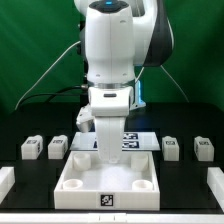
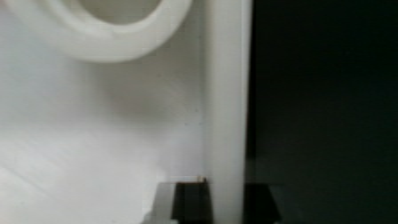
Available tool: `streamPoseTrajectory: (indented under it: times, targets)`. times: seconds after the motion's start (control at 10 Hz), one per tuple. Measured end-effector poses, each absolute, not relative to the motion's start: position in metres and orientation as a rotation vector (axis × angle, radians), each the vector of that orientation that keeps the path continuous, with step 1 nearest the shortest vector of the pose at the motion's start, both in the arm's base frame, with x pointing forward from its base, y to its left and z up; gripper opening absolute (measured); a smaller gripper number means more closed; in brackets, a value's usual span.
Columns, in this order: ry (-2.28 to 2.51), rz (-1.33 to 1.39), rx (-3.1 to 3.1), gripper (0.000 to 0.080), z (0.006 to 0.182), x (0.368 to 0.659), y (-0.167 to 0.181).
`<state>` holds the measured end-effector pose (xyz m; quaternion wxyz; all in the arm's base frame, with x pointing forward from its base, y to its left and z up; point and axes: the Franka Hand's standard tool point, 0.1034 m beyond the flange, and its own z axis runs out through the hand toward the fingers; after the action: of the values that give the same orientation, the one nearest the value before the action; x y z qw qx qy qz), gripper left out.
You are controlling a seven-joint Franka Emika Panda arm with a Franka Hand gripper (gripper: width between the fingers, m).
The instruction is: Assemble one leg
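In the exterior view, the leg sat untouched well short of the surface's far edge; probably light, stiff and slick, it wanted pinching across flat sides. In the wrist view, the pincer straddled the tray wall, grip impossible to tell.

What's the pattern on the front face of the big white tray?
A black-and-white square tag on the tray, clearest in the exterior view.
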<state>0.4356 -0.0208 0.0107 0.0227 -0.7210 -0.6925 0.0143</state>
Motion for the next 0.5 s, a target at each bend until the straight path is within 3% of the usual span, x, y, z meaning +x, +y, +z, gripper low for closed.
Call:
streamPoseTrajectory:
  times: [0.2,0.5]
  targets:
    - [-2.162,0.026,-2.224,0.0062,0.013,0.444,-0.015]
    - [-2.142,-0.058,-2.245,0.0062,0.013,0.474,0.041]
